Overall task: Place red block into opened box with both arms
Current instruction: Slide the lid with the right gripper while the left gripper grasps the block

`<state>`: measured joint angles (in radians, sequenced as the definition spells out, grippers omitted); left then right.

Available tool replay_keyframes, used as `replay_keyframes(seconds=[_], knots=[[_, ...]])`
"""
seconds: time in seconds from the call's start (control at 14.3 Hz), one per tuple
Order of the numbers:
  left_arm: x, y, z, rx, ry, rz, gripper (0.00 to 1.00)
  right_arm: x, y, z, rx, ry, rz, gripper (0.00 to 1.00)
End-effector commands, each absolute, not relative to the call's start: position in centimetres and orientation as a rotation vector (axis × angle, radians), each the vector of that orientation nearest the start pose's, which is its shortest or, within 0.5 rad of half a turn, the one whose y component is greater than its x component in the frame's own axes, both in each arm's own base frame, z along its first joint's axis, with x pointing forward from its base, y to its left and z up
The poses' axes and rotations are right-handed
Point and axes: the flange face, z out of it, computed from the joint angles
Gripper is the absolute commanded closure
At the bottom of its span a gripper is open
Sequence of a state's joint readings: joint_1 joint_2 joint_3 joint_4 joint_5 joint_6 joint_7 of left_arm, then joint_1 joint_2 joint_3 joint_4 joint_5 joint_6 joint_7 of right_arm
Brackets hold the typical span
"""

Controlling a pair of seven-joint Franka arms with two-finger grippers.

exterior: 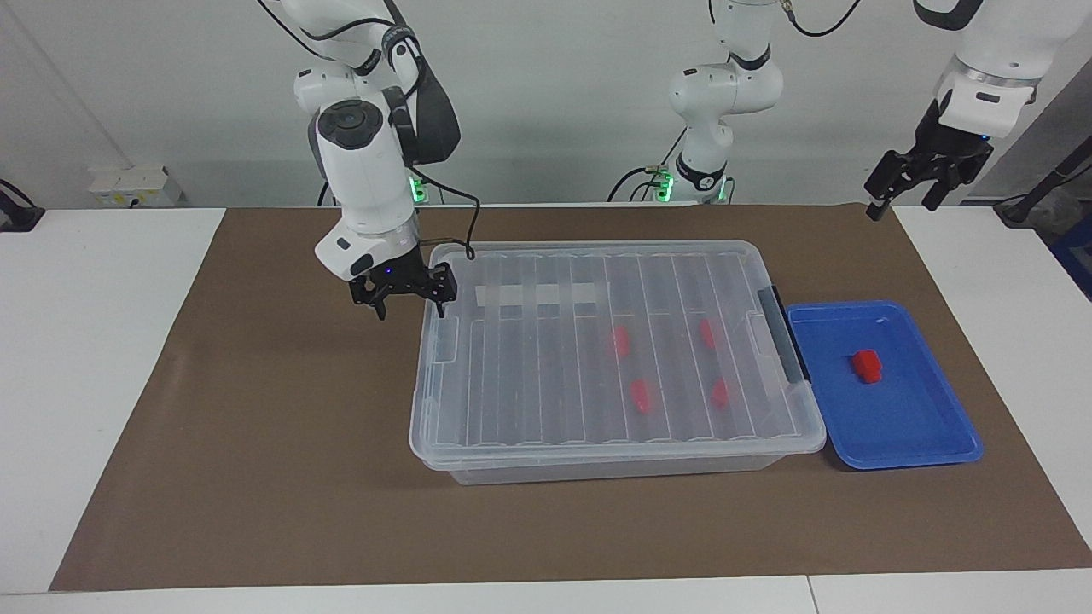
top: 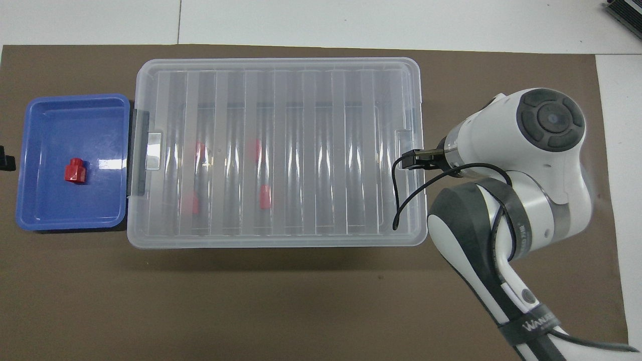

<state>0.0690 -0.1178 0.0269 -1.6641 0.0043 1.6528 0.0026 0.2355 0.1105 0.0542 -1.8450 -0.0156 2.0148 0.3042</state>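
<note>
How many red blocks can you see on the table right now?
5. One lies in the blue tray, at. Four show through the closed lid of the box, toward the left arm's end.

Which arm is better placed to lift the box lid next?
The right arm, probably. Its open right hand hangs at the box lid's end edge, while the open left hand is raised off by the blue tray end.
</note>
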Motion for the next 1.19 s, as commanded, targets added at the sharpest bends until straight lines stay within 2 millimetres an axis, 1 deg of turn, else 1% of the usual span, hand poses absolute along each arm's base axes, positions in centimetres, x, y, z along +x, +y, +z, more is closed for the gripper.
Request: replay_keyframes(seconds=[0.0,0.14,0.21,0.35,0.42,0.49,0.56,0.63,0.7,0.84,0.91,1.05,1.12], knots=[[52.3,5.5,63.6,-3.128,-0.065,-0.189,0.00,56.2,15.8,46.4,-3.128,0.053,-0.090,0.00],[53.3,5.1,61.7,-3.126,-0.050,-0.196,0.00,56.0,15.6,46.3,-3.130,0.051,-0.083,0.00],[54.3,5.3,59.9,-3.124,-0.043,-0.203,0.00,56.1,15.1,46.3,-3.132,0.060,-0.079,0.00],[55.5,6.2,55.2,-3.115,-0.016,-0.247,0.00,56.4,13.8,46.3,-3.135,0.045,-0.080,0.00],[56.2,7.0,52.6,-3.106,0.044,-0.260,0.00,56.7,12.7,46.3,-3.138,0.027,-0.076,0.00],[57.0,8.9,50.2,-3.100,0.071,-0.246,0.00,56.9,11.5,46.2,-3.141,-0.001,-0.069,0.00],[57.9,10.7,48.1,-3.094,0.083,-0.243,0.00,57.0,10.8,46.2,-3.142,-0.052,-0.064,0.00],[58.7,11.4,46.1,-3.090,0.076,-0.252,0.00,57.1,10.0,46.2,-3.146,-0.097,-0.060,0.00],[59.3,11.9,43.9,-3.089,0.070,-0.253,0.00,57.2,8.9,46.0,-3.151,-0.137,-0.047,0.00],[59.1,12.8,40.3,-3.089,0.033,-0.256,0.00,57.3,7.6,45.9,-3.149,-0.207,-0.036,0.00],[58.9,12.8,38.5,-3.085,0.026,-0.271,0.00,57.4,6.7,45.9,-3.150,-0.230,-0.026,0.00],[59.3,13.3,34.5,-3.078,0.041,-0.284,0.00,57.5,5.0,45.9,-3.146,-0.290,-0.020,0.00],[59.4,14.0,32.8,-3.076,0.053,-0.275,0.00,57.6,4.1,45.9,-3.143,-0.317,-0.019,0.00]])
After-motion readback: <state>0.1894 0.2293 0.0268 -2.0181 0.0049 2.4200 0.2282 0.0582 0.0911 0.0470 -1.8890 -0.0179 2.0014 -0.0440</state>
